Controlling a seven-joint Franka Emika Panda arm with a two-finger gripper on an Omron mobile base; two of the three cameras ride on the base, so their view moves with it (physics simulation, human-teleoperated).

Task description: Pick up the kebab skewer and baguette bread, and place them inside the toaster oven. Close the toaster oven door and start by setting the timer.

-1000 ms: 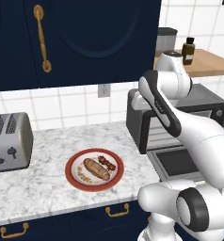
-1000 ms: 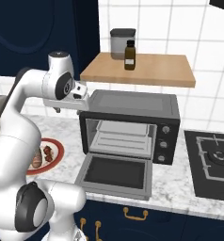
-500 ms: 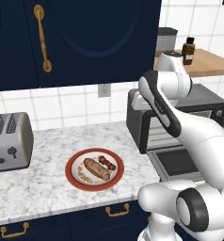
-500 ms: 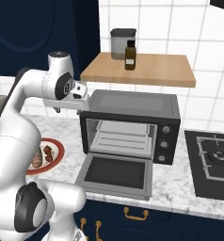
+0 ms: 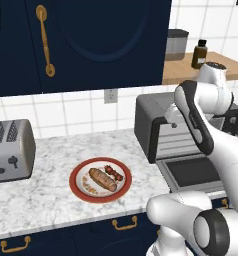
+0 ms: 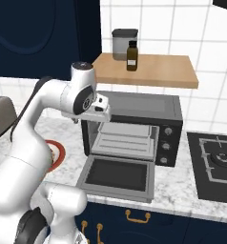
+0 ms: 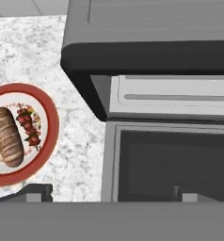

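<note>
The baguette bread point(image 5: 102, 179) and the kebab skewer point(image 5: 114, 173) lie side by side on a red-rimmed plate point(image 5: 79, 170) on the marble counter. In the hand view the baguette bread point(image 7: 7, 137) lies left of the kebab skewer point(image 7: 29, 127). The toaster oven point(image 6: 134, 106) stands to the right of the plate. Its door point(image 6: 118, 173) is folded down flat and the wire rack point(image 6: 127, 141) shows inside. My gripper point(image 7: 111, 195) hangs open and holds nothing. It is above the oven's front left corner, looking down on the door point(image 7: 175, 164), and is also seen from the right base point(image 6: 101, 108).
A silver two-slot toaster point(image 5: 11, 151) stands at the counter's left. A wooden shelf point(image 6: 149, 70) over the oven carries a grey canister point(image 6: 124, 44) and a brown bottle point(image 6: 131, 55). A black hob point(image 6: 215, 164) lies right of the oven. Dark cupboards hang above.
The arm's upper joints have swung a little to the right, toward the oven. The gripper has stayed open, and the food has not moved.
</note>
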